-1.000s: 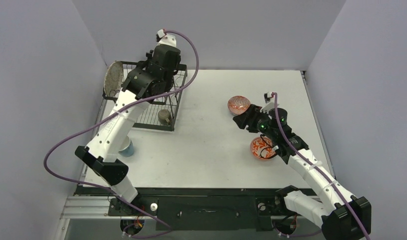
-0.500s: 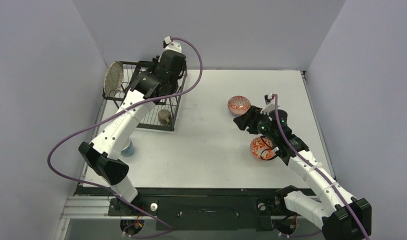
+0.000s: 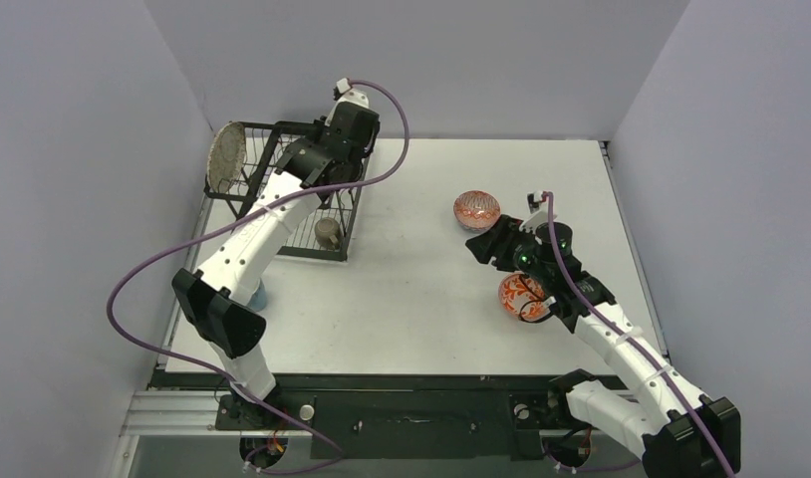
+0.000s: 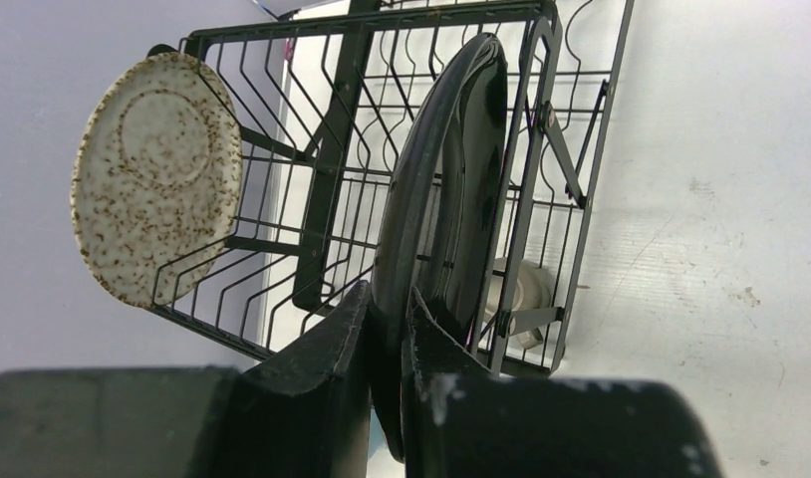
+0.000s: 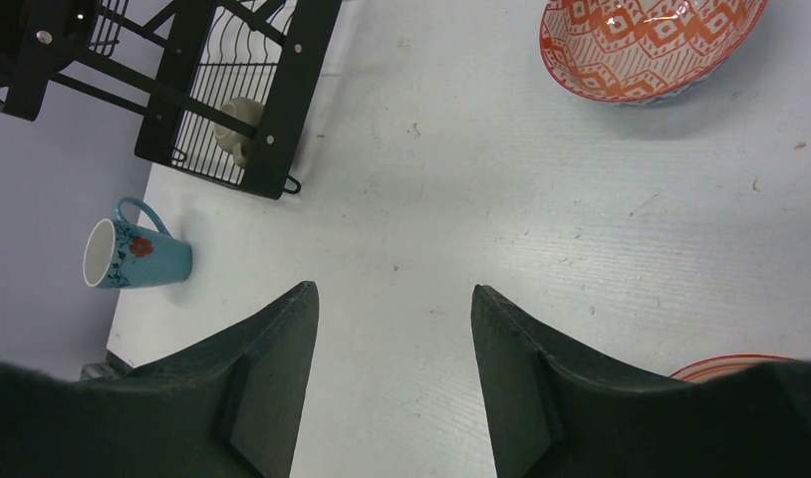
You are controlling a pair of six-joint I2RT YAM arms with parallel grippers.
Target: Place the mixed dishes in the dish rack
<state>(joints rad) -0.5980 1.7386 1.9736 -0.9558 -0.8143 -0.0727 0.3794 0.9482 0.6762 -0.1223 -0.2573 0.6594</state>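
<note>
White tabletop (image 3: 431, 269) under us, we pinch the glossy black round plate (image 4: 451, 189) on edge in the left gripper (image 4: 390, 304) at the dish rack (image 4: 332, 169), upper left of the overhead view, and should lower it straight into a slot, while the right gripper (image 5: 394, 309) hangs parted, empty.

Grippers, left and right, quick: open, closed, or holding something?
Left gripper: closed on the rim of the glossy black round plate.
Right gripper: open, holding nothing.
</note>
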